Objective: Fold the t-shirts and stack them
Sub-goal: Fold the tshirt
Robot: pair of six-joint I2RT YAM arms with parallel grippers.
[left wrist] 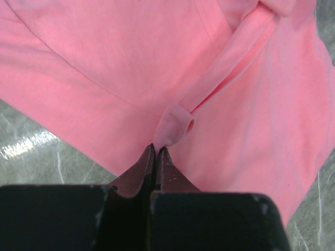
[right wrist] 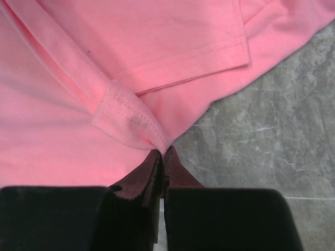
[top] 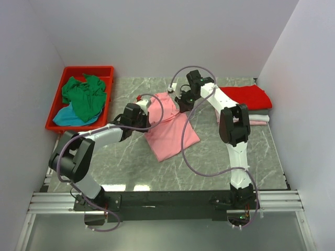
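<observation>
Both my pincers are clamped narrow on the salmon pink t-shirt (top: pixel 172 137). The left pincer (left wrist: pixel 156 152) nips a small rolled tuck of cloth at one edge. The right pincer (right wrist: pixel 163 152) holds a stitched hem corner at the other.

From above, the two grips sit across the middle of the shirt. Its body trails from them both toward and away from my bases, lying on the tabletop (top: pixel 235 154) with its long axis running far to near, slanted a little rightward. The line between my grips crosses that axis, so I judge a fold would carry the held cloth back along it, toward me.

The folded red t-shirt (top: pixel 246 97) rests on grey, white and pale pink t-shirts (top: pixel 260 121) to the right, nearer my right arm. The red bin (top: pixel 78 68), holding a green t-shirt (top: pixel 84 97) and a teal t-shirt (top: pixel 68 118), stands well apart on the left. My right arm's cable (top: pixel 184 144) loops over the shirt and could snag.
</observation>
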